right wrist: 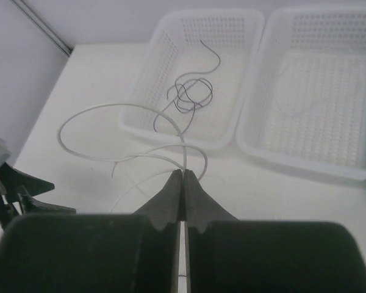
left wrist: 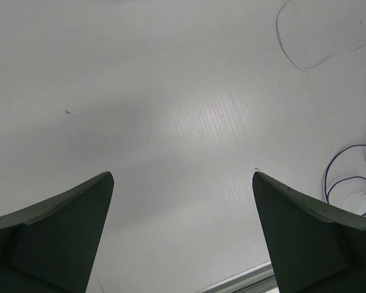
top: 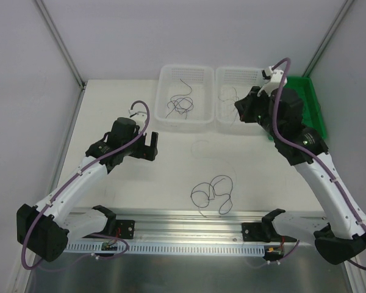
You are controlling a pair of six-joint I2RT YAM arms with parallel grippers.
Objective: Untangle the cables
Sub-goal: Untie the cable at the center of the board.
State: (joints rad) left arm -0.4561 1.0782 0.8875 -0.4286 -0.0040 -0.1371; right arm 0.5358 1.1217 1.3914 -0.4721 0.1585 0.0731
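Two grippers differ — the right gripper (right wrist: 183, 174) pinches a thin pale grey looping wire (right wrist: 110, 105) between closed fingers; the left gripper (left wrist: 183, 177) gapes wide above the white desk (left wrist: 171, 91).

A white table (top: 140, 177) carries two white baskets side by side at its far edge, the left basket (top: 186, 124) and the right basket (top: 222, 126), with a green tray (top: 314, 104) just right of them and a metal rail (top: 189, 221) along the near edge. Dark cables (top: 215, 186) lie in loose loops near the rail, right of centre. Between them and the baskets curves a pale cable (top: 198, 148); how much of it rests on the table cannot be told.
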